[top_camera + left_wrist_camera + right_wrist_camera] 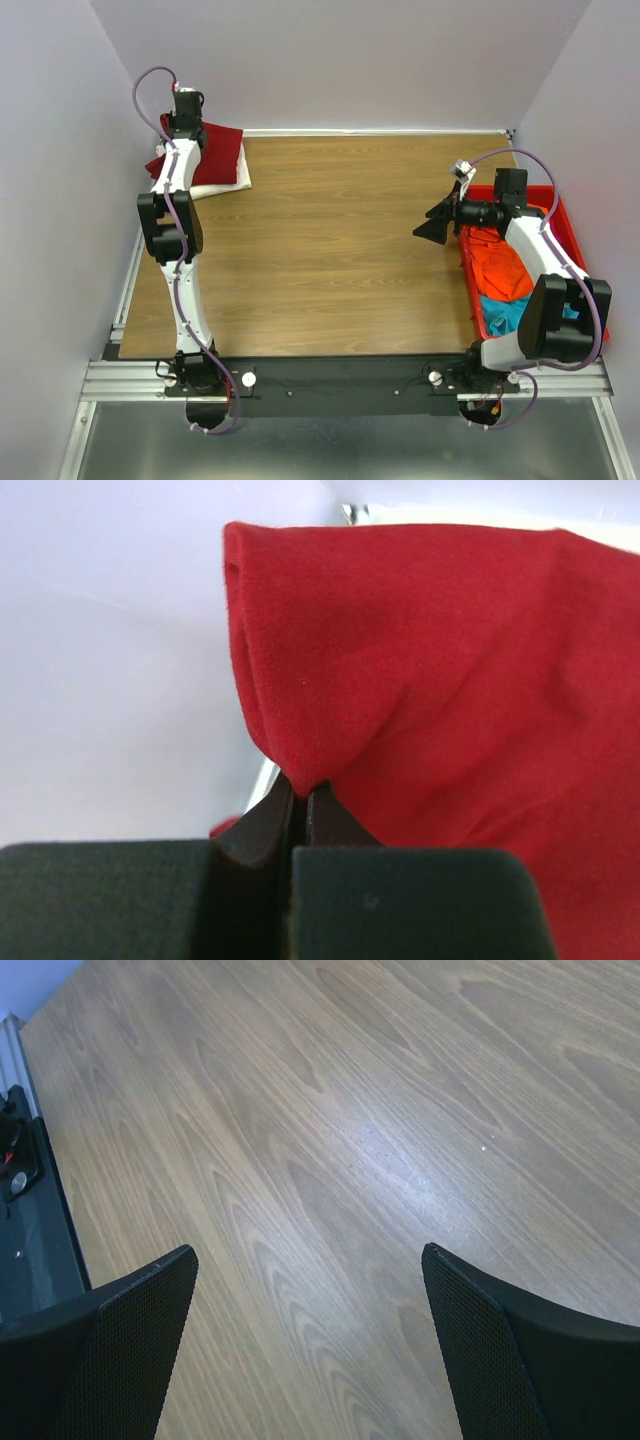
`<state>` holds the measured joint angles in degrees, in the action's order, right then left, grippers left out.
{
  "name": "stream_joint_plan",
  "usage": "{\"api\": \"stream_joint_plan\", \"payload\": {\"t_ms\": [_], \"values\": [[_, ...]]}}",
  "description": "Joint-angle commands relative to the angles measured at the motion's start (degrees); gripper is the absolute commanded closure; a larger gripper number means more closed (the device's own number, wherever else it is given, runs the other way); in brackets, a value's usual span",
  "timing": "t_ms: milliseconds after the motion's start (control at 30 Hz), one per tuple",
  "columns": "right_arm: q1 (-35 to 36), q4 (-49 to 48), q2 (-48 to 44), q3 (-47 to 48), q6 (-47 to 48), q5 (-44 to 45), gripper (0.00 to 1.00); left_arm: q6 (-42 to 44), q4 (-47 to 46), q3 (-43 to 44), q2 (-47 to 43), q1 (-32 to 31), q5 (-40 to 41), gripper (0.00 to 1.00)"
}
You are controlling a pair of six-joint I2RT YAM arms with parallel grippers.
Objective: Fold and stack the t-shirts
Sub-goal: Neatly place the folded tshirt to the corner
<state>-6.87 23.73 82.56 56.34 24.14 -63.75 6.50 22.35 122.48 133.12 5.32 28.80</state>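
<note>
A dark red t-shirt (218, 153) lies on a folded white t-shirt (238, 177) at the table's far left corner. My left gripper (183, 128) is over that corner and is shut on a pinch of the dark red t-shirt (440, 680), as the left wrist view shows (300, 795). An orange t-shirt (500, 265) and a teal t-shirt (505, 313) lie crumpled in the red bin (565, 215) at the right. My right gripper (432, 222) is open and empty above bare wood, left of the bin, its fingers (140, 1305) spread wide.
The wooden tabletop (340, 250) spans the middle. Grey walls close in on the left, far and right sides. A metal rail (340, 380) with the arm bases runs along the near edge.
</note>
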Motion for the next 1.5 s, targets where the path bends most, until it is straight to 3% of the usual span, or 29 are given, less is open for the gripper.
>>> {"api": "stream_joint_plan", "payload": {"t_ms": [0, 433, 800, 833, 867, 1200, 1267, 1367, 1467], "values": [[-0.5, 1.8, 0.7, 0.6, 1.4, -1.5, 0.01, -2.3, 0.6, 2.5, 1.4, 1.8, -1.9, 1.0], [-0.5, 2.6, 0.8, 0.8, 1.9, -1.8, 0.01, -3.2, 2.2, 0.9, 2.8, 5.0, -4.1, 1.0], [-0.5, 3.0, 0.9, 1.0, 2.1, -2.0, 0.01, -4.5, 5.2, 4.5, 0.8, 5.9, -7.2, 1.0], [-0.5, 3.1, 0.9, 0.9, 2.1, -2.0, 0.01, -4.7, 5.2, 4.4, -0.2, 5.8, -7.5, 0.37], [-0.5, 3.1, 0.9, 0.9, 2.2, -1.9, 0.01, -5.6, 5.2, 3.7, -2.8, 5.9, -7.4, 0.09], [-0.6, 3.3, 0.4, 1.0, 2.4, -2.3, 0.01, -6.2, 3.4, -1.7, -17.8, 6.1, -15.6, 0.06], [-0.5, 3.4, 0.2, 1.0, 2.4, -2.3, 0.01, -5.5, 2.5, -3.4, -19.4, 6.1, -21.3, 0.07], [-0.5, 3.5, 0.1, 1.0, 2.4, -2.6, 0.01, -4.6, 2.7, -7.2, -20.8, 6.0, -41.5, 0.17], [-0.5, 3.6, 0.1, 1.1, 2.5, -2.9, 0.01, -2.9, 4.6, -10.3, -20.5, 3.6, -44.9, 0.19]]}}
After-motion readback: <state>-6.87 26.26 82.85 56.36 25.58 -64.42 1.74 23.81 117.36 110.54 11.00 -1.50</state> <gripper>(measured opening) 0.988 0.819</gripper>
